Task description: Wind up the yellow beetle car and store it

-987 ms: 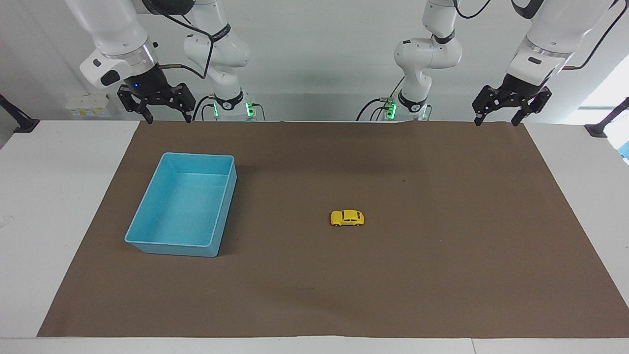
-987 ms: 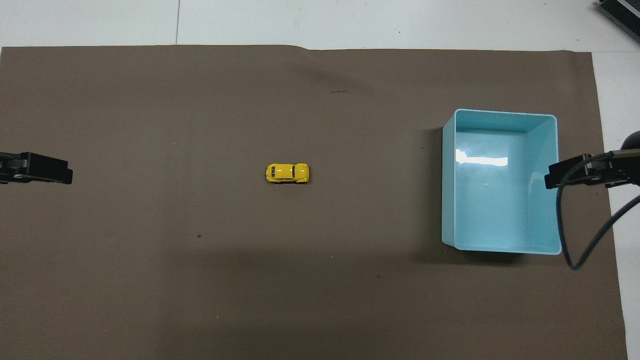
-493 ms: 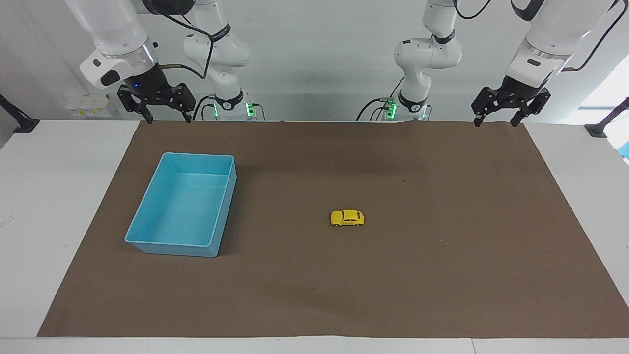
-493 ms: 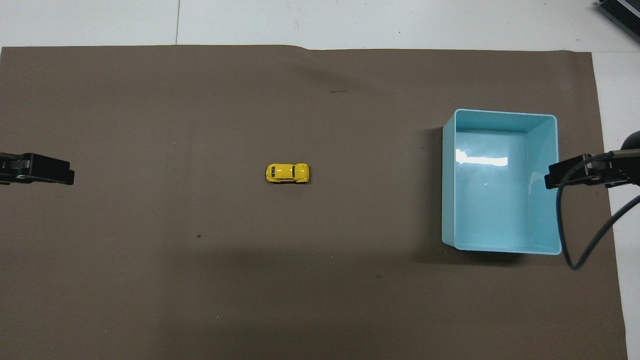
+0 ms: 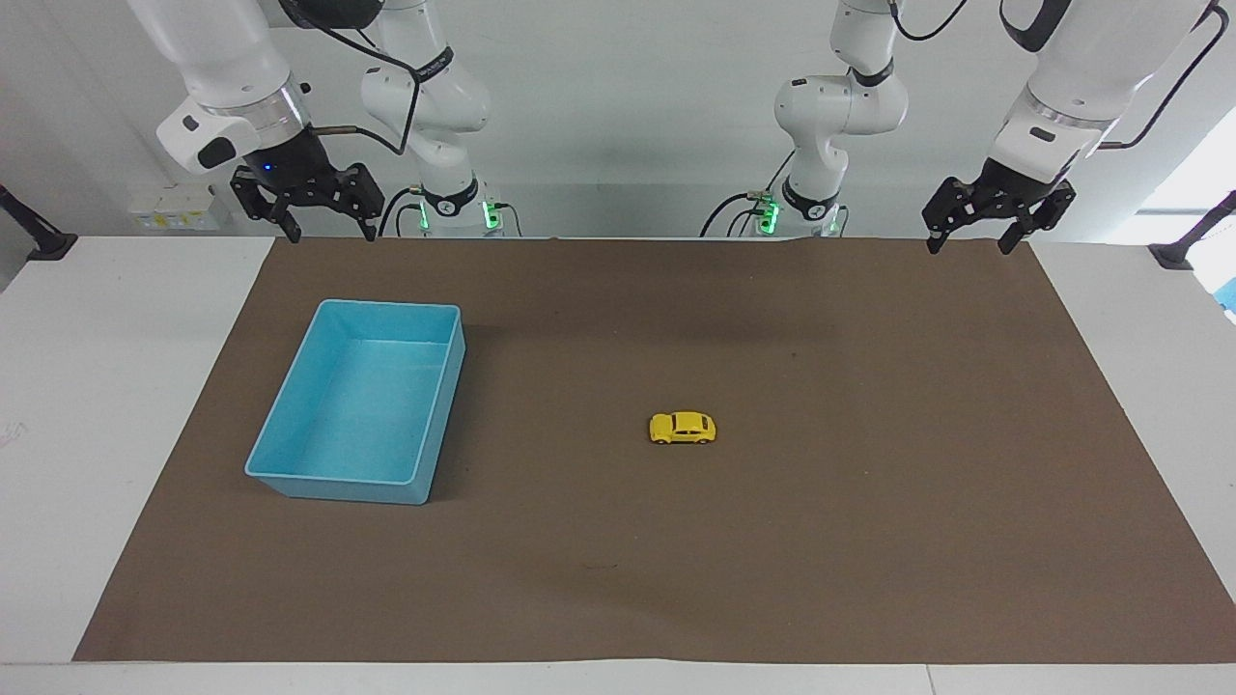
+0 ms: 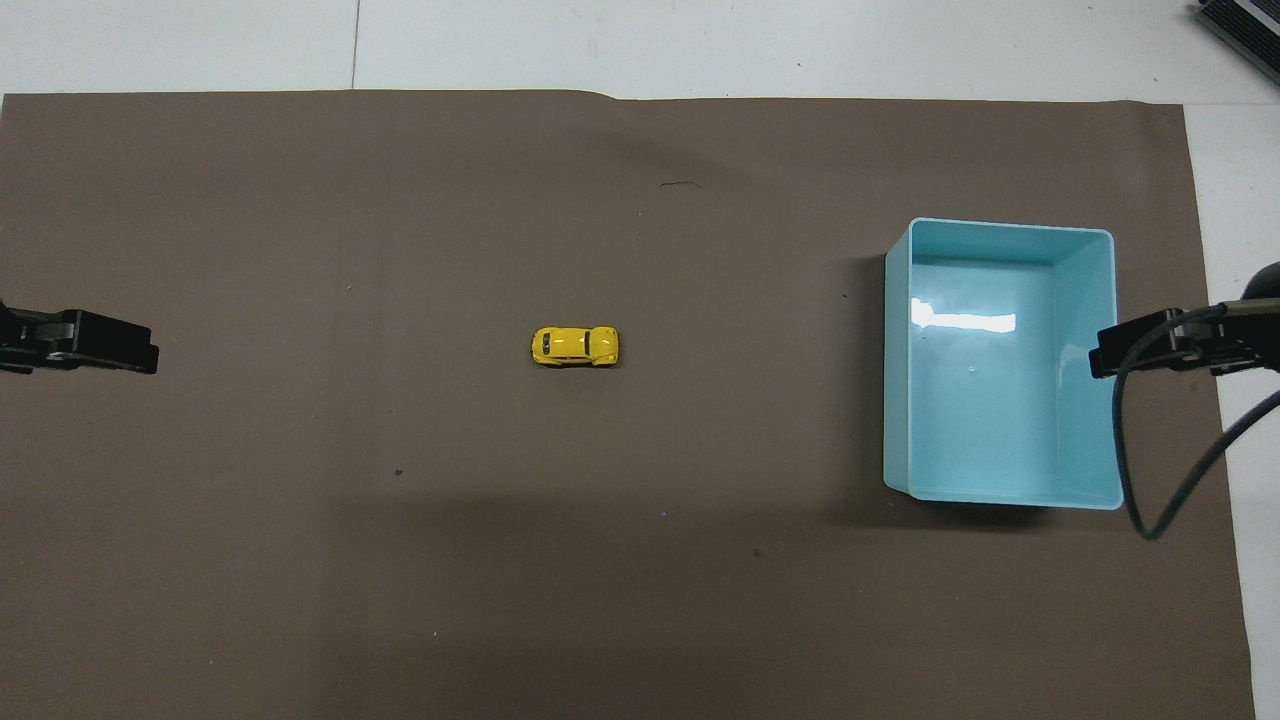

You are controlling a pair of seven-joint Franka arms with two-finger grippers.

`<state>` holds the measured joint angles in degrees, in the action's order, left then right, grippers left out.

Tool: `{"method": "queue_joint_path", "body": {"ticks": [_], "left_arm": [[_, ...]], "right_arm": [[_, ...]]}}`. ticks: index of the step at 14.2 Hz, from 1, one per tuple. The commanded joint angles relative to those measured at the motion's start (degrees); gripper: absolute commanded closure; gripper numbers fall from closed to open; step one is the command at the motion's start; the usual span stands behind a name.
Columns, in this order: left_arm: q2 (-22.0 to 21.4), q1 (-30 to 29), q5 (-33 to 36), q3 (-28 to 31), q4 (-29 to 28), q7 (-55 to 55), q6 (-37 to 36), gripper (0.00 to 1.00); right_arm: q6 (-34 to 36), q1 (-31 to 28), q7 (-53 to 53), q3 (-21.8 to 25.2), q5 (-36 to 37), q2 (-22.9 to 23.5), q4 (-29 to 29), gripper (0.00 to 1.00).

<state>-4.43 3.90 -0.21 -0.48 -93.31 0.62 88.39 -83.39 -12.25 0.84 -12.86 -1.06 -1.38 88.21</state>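
Fingers spread wide and empty on both grippers, nothing touched yet. Yellow beetle car [image 5: 683,428] sits on its wheels mid-mat [image 5: 869,541], well apart from the light blue bin [image 5: 290,473], which lies toward the right arm's end of the desk [image 5: 87,386] and holds nothing. Left gripper [image 5: 975,230] hangs over the mat's edge at the robots' end; right gripper [image 5: 317,220] hangs over that same edge near the bin, waiting. Step in hand: first reach, just begun by the left gripper. Next move likely calls for one gripper to drop over the car and pinch its sides squarely, since the rounded body could slip or roll.
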Motion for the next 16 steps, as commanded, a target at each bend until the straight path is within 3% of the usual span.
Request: {"method": "queue_joint_path", "body": {"ticks": [1,13,16], "left_arm": [[-0.58,-0.82,-0.05,-0.58,-0.82,0.08,0.02,0.00],[-0.49,-0.56,-0.14,-0.58,-1.79,0.17,0.02,0.00],[-0.23,-0.38,-0.05,-0.58,-4.50,1.74,0.46,0.00]], "right_arm": [[-0.11,-0.67,-1.10,-0.33,-0.25,0.33,-0.58,0.00],[-0.11,-0.67,-1.02,-0.33,-0.17,0.33,-0.58,0.00],[-0.11,-0.67,-1.02,-0.33,-0.25,0.33,-0.58,0.00]]}}
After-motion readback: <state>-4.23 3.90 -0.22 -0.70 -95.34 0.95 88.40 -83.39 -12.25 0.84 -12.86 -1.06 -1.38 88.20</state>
